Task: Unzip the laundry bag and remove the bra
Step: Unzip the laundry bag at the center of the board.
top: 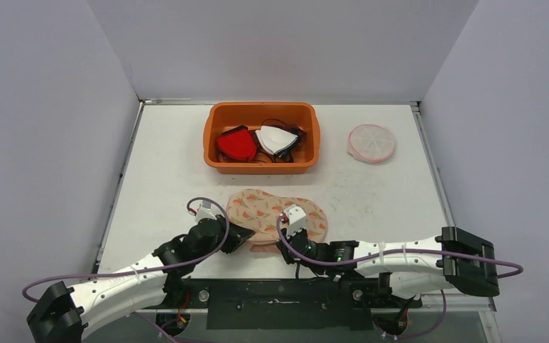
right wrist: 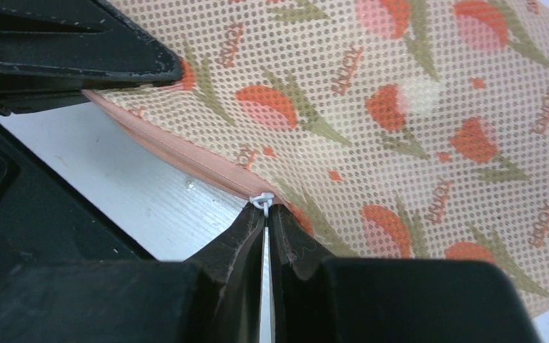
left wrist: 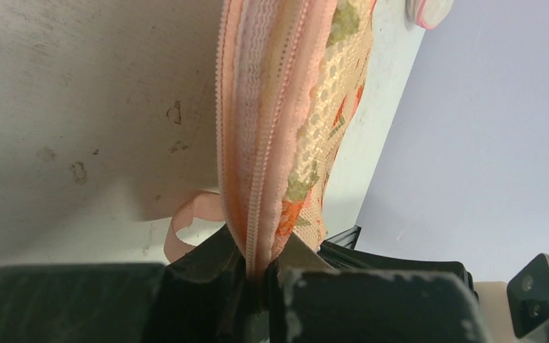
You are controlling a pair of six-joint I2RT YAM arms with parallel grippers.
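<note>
**Item 1: laundry bag.** Tulip-print mesh, its near edge held up off the worktop just ahead of both arms. Its long axis runs left to right in the overhead view. You cannot see the bra; judge it to be inside the bag.

**Item 2: zip seam.** Pink tape along the bag's near edge, the one facing the arm bases. The stretch in the left wrist view looks open.

**Item 3: left end effector.** Closed, with the jaws pinching the zippered edge at the bag's left end. A ribbon loop lies just beside the grip.

**Item 4: right end effector.** Closed to a hairline gap, tips nipping the small white zipper pull where it meets the seam.

**Item 5: governing relation.** The seam runs between the two grips. From the pull it leads leftward to the left end effector, in line with the bag's long axis. The right arm is on the pull, so the slide falls to it, and the left arm serves you as an anchor. Keep the stroke along the seam rather than across it.

**Item 6: bystanders.** An orange bin at the far side holds red and white padded pieces. A round pink-rimmed pouch lies far right. Both are well apart from the bag.
</note>
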